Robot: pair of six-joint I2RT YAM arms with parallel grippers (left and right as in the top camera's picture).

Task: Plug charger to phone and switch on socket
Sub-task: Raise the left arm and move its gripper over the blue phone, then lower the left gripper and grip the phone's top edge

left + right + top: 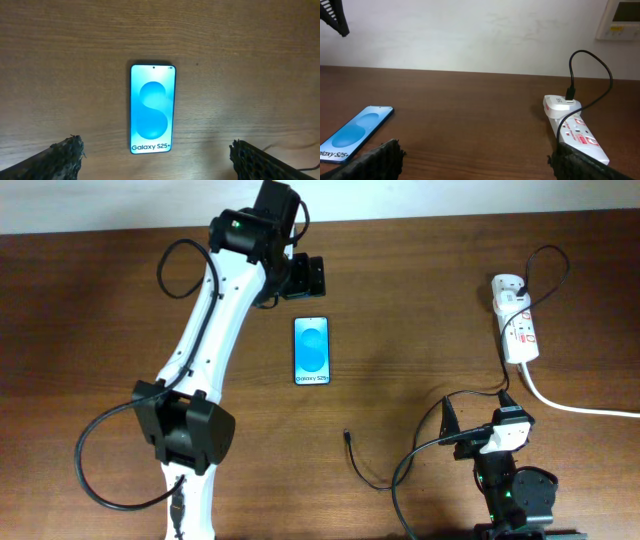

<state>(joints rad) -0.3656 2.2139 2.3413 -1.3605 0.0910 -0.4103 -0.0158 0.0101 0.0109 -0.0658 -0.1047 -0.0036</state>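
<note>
The phone (311, 350) lies flat mid-table, blue screen up, "Galaxy" text toward the front. My left gripper (300, 277) is open just behind it; in the left wrist view the phone (152, 107) sits between and beyond the open fingers (156, 159). The white socket (515, 320) lies at the far right. The charger's plug sits in its far end, and the thin black cable (553, 260) loops down to a loose connector tip (347, 435). My right gripper (478, 412) is open and empty at the front right. The right wrist view shows the open fingers (475, 155), socket (570, 125), cable (592, 62) and phone (355, 132).
The socket's thick white cord (590, 410) runs off the right edge. Thicker black robot cables curl by the left arm base (95, 480). A white wall panel (620, 20) hangs behind the table. The left arm (215, 320) stretches along the table's left side.
</note>
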